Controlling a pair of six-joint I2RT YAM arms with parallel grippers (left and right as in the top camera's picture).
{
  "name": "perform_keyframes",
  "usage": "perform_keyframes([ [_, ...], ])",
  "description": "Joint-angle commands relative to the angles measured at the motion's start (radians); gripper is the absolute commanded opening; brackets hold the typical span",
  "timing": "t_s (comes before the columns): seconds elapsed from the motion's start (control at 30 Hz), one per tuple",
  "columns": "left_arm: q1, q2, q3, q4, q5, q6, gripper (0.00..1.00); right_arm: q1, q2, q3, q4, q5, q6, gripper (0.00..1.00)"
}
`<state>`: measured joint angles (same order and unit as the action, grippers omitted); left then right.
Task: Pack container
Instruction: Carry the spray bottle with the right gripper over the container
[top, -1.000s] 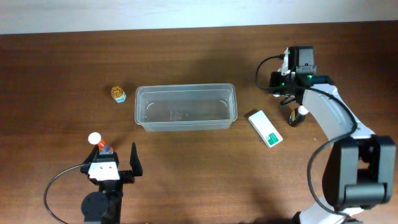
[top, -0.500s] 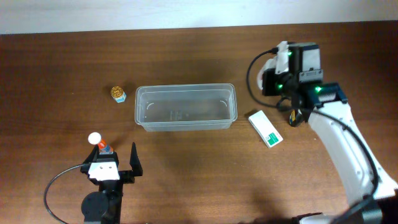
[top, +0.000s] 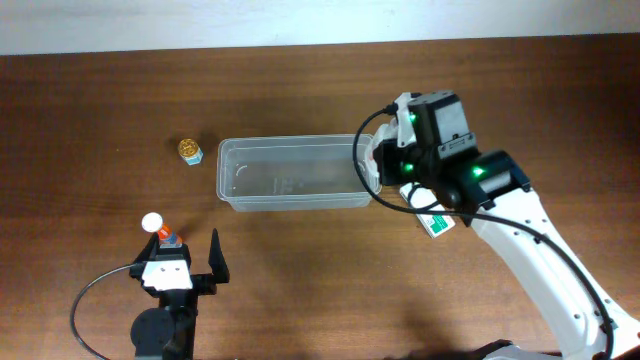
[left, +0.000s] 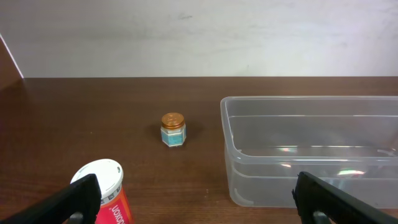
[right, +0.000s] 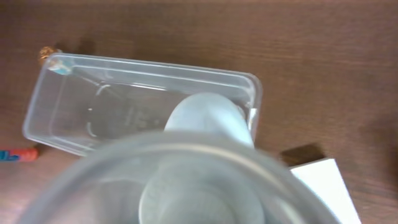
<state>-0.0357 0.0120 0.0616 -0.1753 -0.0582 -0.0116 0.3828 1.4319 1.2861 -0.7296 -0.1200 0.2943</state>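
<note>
Tub (top: 298, 172) sits mid-worktop, looks empty. We judge it light, thin, flexy and slick, so best gripped by the rim at a short end. Right hand (top: 374, 168) hangs over its right end, gripping a pale thing (view blurred). Left hand (top: 188, 262), near left, is wide open w/ nothing in it.

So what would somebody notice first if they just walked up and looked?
Probably the big white right arm, stretched over the right end of the clear container in the middle of the brown table. Next, the tiny gold-lidded jar standing alone left of the container. In the right wrist view a blurry pale round thing fills the front, too close to identify.
</note>
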Motion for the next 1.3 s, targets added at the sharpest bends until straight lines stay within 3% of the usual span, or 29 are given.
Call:
perform_keyframes([
  [0.0, 0.006, -0.006, -0.01, 0.001, 0.011, 0.004, 0.99, 0.032, 0.019, 0.017, 0.011, 0.05, 0.074, 0.16],
  [0.23, 0.006, -0.006, -0.01, 0.001, 0.011, 0.004, 1.0, 0.084, 0.08, 0.017, 0.057, 0.16, 0.15, 0.16],
  [0.7, 0.006, -0.006, -0.01, 0.001, 0.011, 0.004, 0.99, 0.129, 0.251, 0.017, 0.189, 0.312, 0.172, 0.16],
  [1.27, 0.006, -0.006, -0.01, 0.001, 0.011, 0.004, 0.99, 0.128, 0.408, 0.017, 0.264, 0.343, 0.223, 0.17],
])
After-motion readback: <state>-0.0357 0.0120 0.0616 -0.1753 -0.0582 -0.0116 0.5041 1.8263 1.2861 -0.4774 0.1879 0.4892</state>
